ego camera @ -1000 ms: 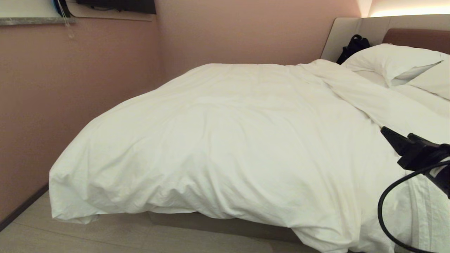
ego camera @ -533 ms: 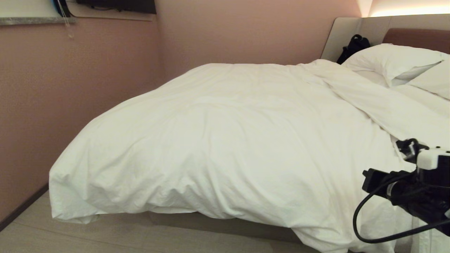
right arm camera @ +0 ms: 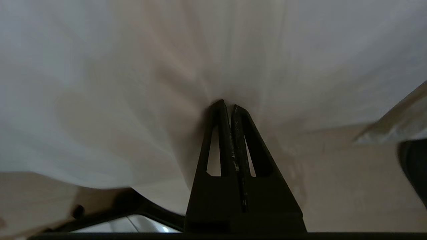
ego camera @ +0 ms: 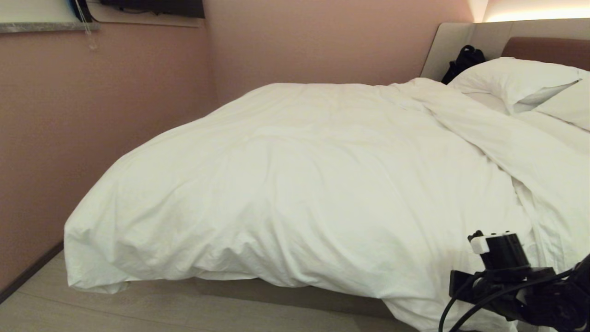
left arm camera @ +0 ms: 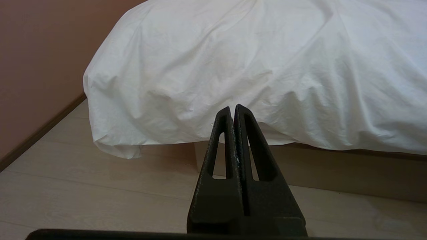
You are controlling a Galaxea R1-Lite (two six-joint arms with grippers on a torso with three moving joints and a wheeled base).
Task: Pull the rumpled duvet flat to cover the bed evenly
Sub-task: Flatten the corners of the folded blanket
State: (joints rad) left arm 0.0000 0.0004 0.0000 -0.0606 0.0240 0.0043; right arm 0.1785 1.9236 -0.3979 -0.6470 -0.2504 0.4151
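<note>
The right tool (right arm camera: 227, 106) is pressed together, pinching a fold of the duvet (ego camera: 299, 184) at the near edge of the bed (ego camera: 295, 288); the left tool (left arm camera: 233, 108) is pressed together on nothing, parked low facing the foot corner. Risk: the thin pinch may slip from the cloth under pull, or a one-sided pull may skew the duvet. The duvet lies on the bed, long axis from foot corner toward the pillows (ego camera: 516, 78), with a ridge folded diagonally near them.
</note>
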